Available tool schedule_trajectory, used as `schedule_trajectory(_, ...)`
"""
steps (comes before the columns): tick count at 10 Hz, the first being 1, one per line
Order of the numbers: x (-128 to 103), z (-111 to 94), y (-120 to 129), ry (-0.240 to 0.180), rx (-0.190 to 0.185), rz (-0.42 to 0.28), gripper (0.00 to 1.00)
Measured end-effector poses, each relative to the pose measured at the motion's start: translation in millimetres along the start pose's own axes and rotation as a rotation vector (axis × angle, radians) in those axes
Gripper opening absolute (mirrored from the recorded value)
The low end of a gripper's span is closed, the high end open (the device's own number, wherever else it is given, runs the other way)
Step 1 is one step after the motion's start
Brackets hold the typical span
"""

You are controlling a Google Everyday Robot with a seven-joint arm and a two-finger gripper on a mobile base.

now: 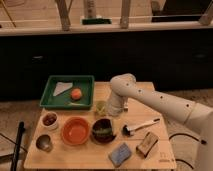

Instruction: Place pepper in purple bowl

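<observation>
We see the gripper (106,111) just behind the purple bowl (103,130); finger state untellable.

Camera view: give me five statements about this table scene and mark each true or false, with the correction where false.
1. The purple bowl sits directly right of the orange bowl. True.
2. The green tray is at the table's front right corner. False: it is at the back left.
3. The gripper is low behind the purple bowl, beside the tray's right edge. True.
4. The brush lies inside the orange bowl. False: it lies on the table, right of the purple bowl.
5. The blue sponge is in the tray. False: it lies near the table's front edge.
</observation>
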Motion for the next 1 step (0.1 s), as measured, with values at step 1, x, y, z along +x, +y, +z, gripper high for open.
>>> schedule_trajectory(1,0.0,0.0,0.0,0.0,0.0,0.0,0.8)
